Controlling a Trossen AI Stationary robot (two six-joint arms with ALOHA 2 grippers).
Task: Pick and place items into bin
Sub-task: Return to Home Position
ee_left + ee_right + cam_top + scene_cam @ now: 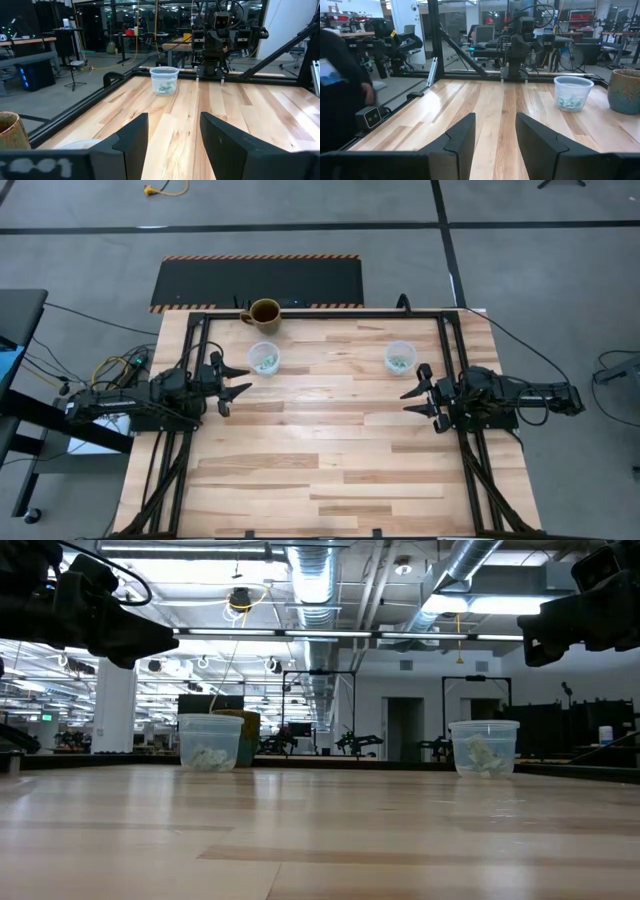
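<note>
The left gripper (244, 379) hangs near the bench's left edge with its fingers spread and nothing between them, and the right gripper (406, 402) sits near the right edge, likewise parted and empty. The items (207, 758) lie in two clear tubs toward the far edge: some in the left bin (210, 730), just in front of a brown mug (265, 312), and others in the right bin (484, 732).

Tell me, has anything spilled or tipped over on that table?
Nothing stands out: left bin and right bin stand upright holding packets, mug upright, left gripper and right gripper open and empty.
</note>
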